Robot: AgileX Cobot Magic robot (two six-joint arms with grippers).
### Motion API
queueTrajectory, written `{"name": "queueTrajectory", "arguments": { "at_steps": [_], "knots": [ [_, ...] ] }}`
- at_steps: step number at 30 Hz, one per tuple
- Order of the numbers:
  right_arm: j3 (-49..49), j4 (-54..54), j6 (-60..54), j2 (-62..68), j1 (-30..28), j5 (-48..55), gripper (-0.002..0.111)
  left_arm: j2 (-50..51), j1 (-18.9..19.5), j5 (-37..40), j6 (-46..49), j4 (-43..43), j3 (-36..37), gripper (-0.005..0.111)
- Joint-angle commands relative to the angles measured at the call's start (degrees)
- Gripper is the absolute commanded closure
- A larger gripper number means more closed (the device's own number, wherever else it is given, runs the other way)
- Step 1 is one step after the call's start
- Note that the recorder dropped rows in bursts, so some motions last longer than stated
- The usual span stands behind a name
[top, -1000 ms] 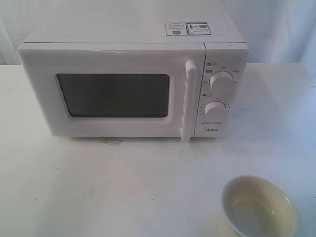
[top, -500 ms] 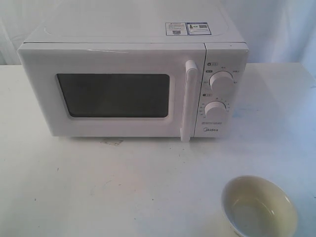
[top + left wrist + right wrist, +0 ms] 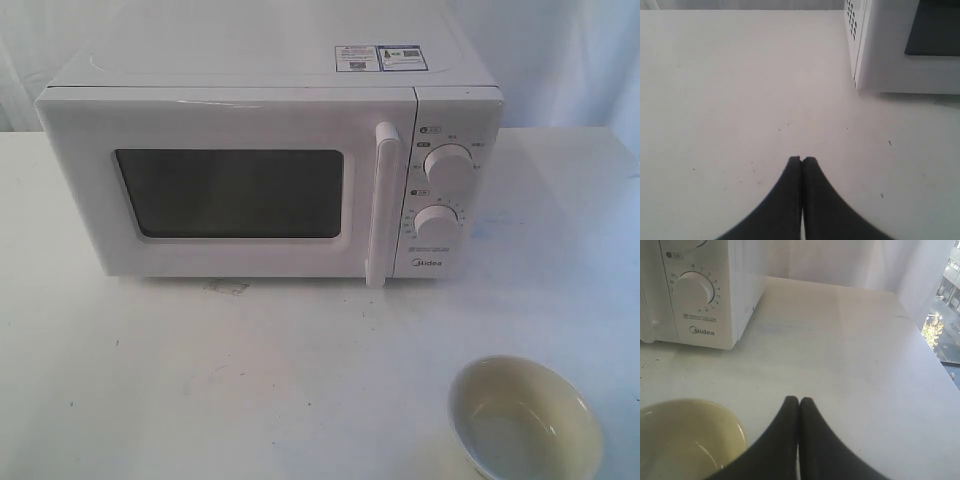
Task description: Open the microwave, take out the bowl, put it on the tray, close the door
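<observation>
The white Midea microwave (image 3: 270, 160) stands at the back of the table with its door (image 3: 230, 190) shut and the bar handle (image 3: 383, 205) upright. The cream-white bowl (image 3: 525, 418) sits on the bare table at the front right, also seen as the bowl (image 3: 685, 440) in the right wrist view. No tray shows in any view. My left gripper (image 3: 801, 160) is shut, empty, well above the table off the microwave's left front corner (image 3: 860, 75). My right gripper (image 3: 799, 400) is shut, empty, just beside the bowl. Neither gripper appears in the exterior view.
The white table (image 3: 250, 380) runs from the microwave's front to the near edge. White curtain backs the scene. In the right wrist view the table edge (image 3: 935, 355) lies near a window. A small stain (image 3: 228, 288) marks the table under the door.
</observation>
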Motion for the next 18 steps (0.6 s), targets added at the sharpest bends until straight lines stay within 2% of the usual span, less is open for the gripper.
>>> {"name": "queueTrajectory", "arguments": {
  "at_steps": [1,6,18],
  "knots": [
    [0.40,-0.07,-0.05,-0.29,-0.42,-0.11,0.108,-0.55,-0.04,1.12,-2.83,-0.19,0.21,0.107],
    [0.40,-0.07,-0.05,-0.29,-0.42,-0.11,0.108,-0.55,-0.04,1.12,1.52,-0.19,0.21,0.107],
    [0.40,-0.07,-0.05,-0.29,-0.42,-0.11,0.108,-0.55,-0.04,1.12,0.16,-0.19,0.21,0.107]
  ]
}}
